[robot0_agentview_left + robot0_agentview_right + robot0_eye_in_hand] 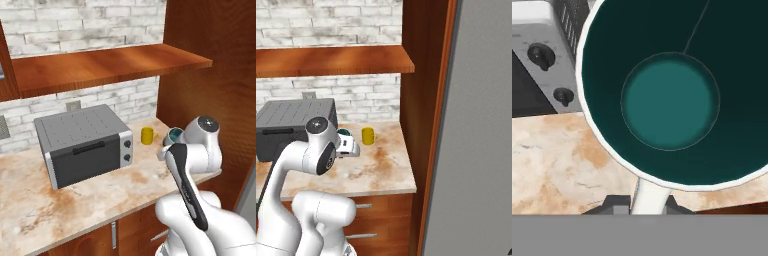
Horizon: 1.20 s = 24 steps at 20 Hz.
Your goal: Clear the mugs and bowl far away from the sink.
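The mug with the teal inside and pale rim (670, 100) is seen from above in the hand view. Its white handle (648, 197) sits between the two finger tips, and my gripper (648, 204) is shut on it. From the base cameras this teal mug (175, 134) (344, 132) peeks out behind my wrist, over the right end of the counter. The yellow mug (146, 135) (368, 135) stands upright on the counter close by, near the brick wall. The bowl and the sink are out of view.
A grey toaster oven (85, 142) (291, 122) stands on the marble counter (100, 195) left of the mugs. A wooden shelf (110, 65) hangs above. A tall wooden cabinet side (210, 100) closes the counter's right end, beside a grey panel (481, 150).
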Tool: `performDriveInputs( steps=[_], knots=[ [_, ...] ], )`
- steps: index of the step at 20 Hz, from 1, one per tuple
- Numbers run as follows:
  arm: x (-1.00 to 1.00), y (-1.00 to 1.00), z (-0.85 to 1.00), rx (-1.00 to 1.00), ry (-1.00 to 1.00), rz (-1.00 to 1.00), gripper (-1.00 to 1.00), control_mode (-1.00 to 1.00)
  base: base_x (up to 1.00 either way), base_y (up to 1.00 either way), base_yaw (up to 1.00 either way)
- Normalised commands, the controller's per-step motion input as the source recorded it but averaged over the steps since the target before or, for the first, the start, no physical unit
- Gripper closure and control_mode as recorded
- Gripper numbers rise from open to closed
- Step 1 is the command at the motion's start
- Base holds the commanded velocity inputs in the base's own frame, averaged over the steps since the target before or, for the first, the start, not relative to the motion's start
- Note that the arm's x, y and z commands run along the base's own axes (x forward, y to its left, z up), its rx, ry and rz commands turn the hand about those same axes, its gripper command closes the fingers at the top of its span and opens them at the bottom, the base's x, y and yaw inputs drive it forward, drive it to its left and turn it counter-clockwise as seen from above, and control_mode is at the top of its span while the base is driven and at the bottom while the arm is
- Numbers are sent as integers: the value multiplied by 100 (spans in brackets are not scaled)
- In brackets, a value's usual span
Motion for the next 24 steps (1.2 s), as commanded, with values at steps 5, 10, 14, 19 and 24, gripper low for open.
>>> performDriveInputs(
  steps=[5, 10, 14, 19, 24],
  knots=[
    [13, 0, -72, 0, 19, 5, 100, -100, 0, 0, 0],
    [29, 0, -69, 0, 10, 5, 100, -100, 0, 0, 0],
    [43, 0, -73, 0, 9, 5, 100, -100, 0, 0, 0],
    [42, 0, -78, 0, 14, 5, 100, -100, 0, 0, 0],
    [43, 0, -83, 0, 15, 4, 100, -100, 0, 0, 0]
  ],
)
